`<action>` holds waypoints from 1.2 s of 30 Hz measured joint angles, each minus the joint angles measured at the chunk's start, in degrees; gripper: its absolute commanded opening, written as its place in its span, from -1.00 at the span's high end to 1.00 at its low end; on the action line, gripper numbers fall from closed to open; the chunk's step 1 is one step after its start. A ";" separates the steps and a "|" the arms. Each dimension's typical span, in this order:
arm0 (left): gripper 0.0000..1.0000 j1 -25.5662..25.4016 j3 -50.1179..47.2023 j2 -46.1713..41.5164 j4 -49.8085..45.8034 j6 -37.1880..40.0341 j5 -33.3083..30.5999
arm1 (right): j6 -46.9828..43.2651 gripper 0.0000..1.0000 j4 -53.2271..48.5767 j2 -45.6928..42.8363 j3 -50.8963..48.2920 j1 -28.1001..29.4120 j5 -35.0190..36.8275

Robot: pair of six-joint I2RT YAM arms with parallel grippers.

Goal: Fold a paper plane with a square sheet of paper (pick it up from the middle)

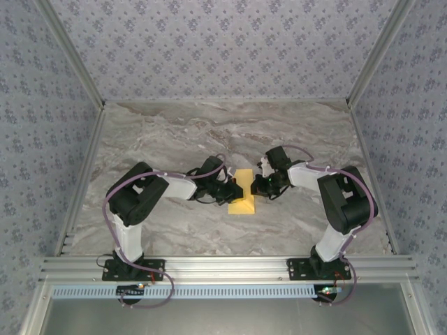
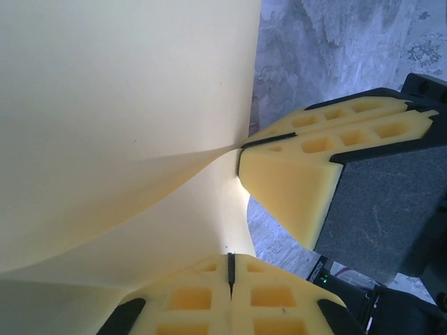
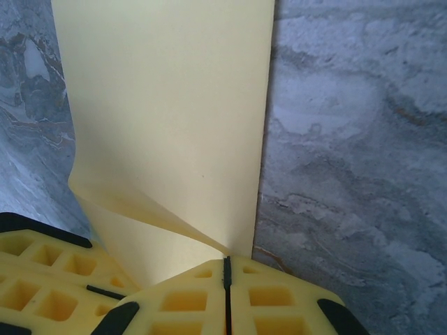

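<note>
The marble table spreads beneath both pincers. The yellow sheet of paper sits between the 2, reaching ahead of their tips, with 1 flap curling over. The left pincer is pressed together on the sheet's edge. The right pincer, just beside it, is clamped on the same sheet.

The table has a grey and brown top that looks like stone with wavy white lines, the walls around it are pale with little flowers, and a shiny metal bar runs along the near edge.
</note>
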 measured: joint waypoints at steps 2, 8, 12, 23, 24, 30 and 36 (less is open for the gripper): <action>0.98 0.00 0.00 0.00 -0.28 0.00 -0.48 | 0.00 0.85 0.00 0.00 0.00 0.00 0.00; 0.98 0.00 0.00 0.00 -1.49 0.02 -1.14 | 0.00 0.85 0.00 0.02 0.00 0.00 0.00; 0.98 0.00 0.00 0.00 -1.77 0.24 -1.33 | 0.00 0.85 0.00 0.09 0.04 0.00 0.00; 0.98 0.00 0.00 0.02 -3.13 0.68 -2.08 | -0.02 0.85 -0.15 0.11 0.13 0.00 0.00; 0.98 0.00 0.00 0.02 -3.26 0.68 -2.19 | -0.02 0.85 -0.22 0.17 0.22 0.00 0.00; 0.98 0.00 0.02 0.07 -4.17 0.92 -2.64 | -0.02 0.85 -0.44 0.33 0.50 0.00 0.00; 0.98 -0.04 0.28 0.13 -4.76 0.90 -3.34 | -0.02 0.80 -1.14 0.33 0.94 0.15 0.22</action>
